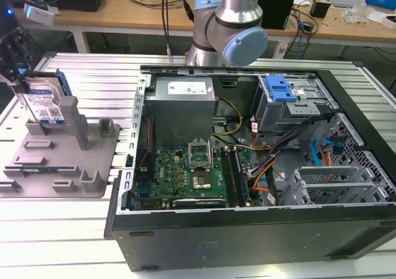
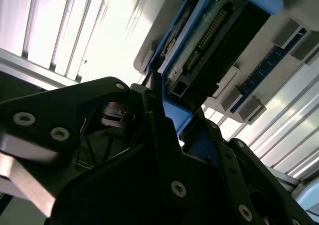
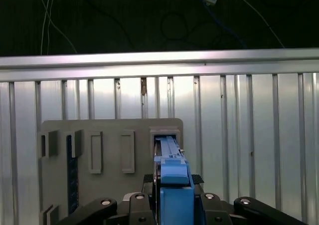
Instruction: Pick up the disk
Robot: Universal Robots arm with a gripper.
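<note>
The disk (image 1: 48, 107) is seen standing on edge in the grey fixture (image 1: 59, 161), toward nine o'clock in the exterior view, well apart from the open computer case (image 1: 260, 167) that takes up the middle and three o'clock side. It is held upright, label outward, by the fixture's posts, so that its top edge and blue rails are offered from above; that posture is judged to be the reason a top-down approach is used.

The pincer (image 1: 15, 75) is placed directly over the disk at its upper corner. In the first wrist view the blue rail (image 3: 173, 185) is seen running between the two black fingers (image 3: 134, 205), which sit close against either side of it; in the second wrist view the same blue edge (image 2: 174, 112) is nested in the fingers' gap. The pincer is therefore judged to be closed narrowly on the disk's rail edge.

The disk's lower edge appears to sit in the fixture's slot, so it is judged not yet lifted off the ribbed metal table (image 1: 62, 229).
</note>
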